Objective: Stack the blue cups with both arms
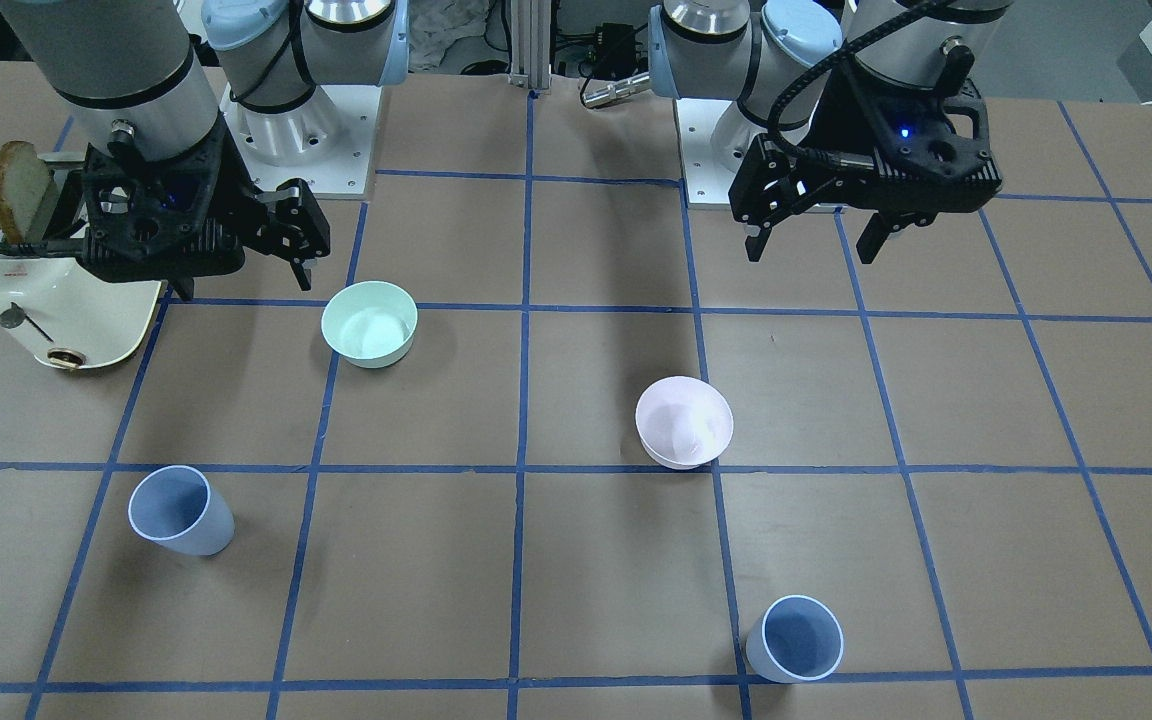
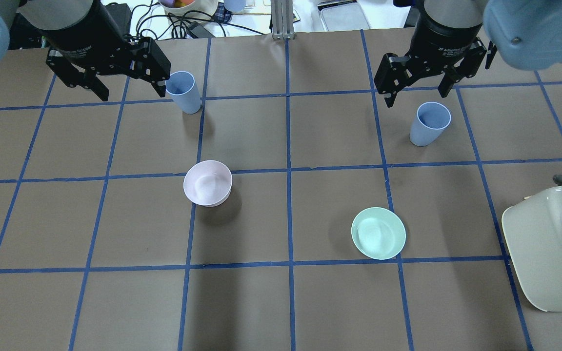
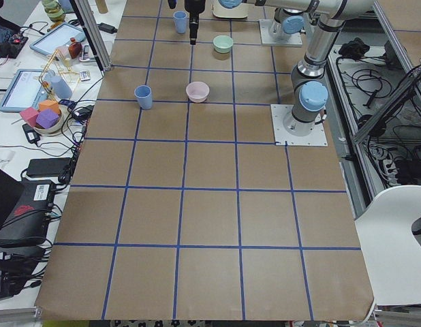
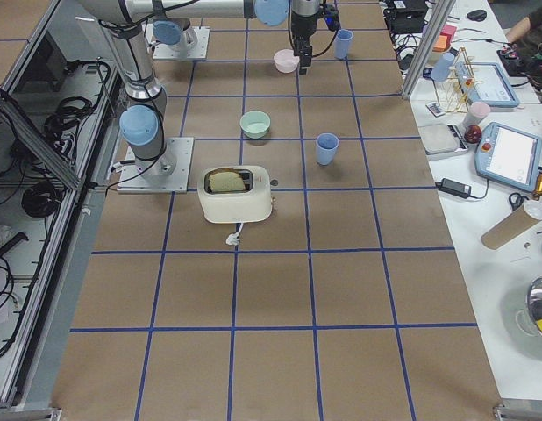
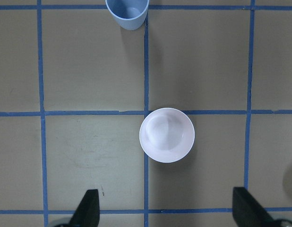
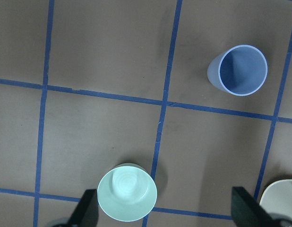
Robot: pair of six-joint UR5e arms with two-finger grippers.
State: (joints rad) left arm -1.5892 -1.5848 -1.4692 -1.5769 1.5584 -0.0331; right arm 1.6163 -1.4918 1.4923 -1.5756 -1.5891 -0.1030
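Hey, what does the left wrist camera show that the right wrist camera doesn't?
Only the left wrist view: the pink bowl, over a tape crossing, ahead of the open left tool. Only the right wrist view: the mint-green bowl and a corner of the toaster, near the open right tool. Both: one upright blue cup each, the left cup and the right cup, on the brown table with its blue tape grid.

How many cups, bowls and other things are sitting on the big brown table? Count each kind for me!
Pale blue plastic cups: 2
Round bowls: 2, one mint-green and one pale pink
Cream toaster: 1
Slice of bread sticking up out of the toaster: 1
Total: 6
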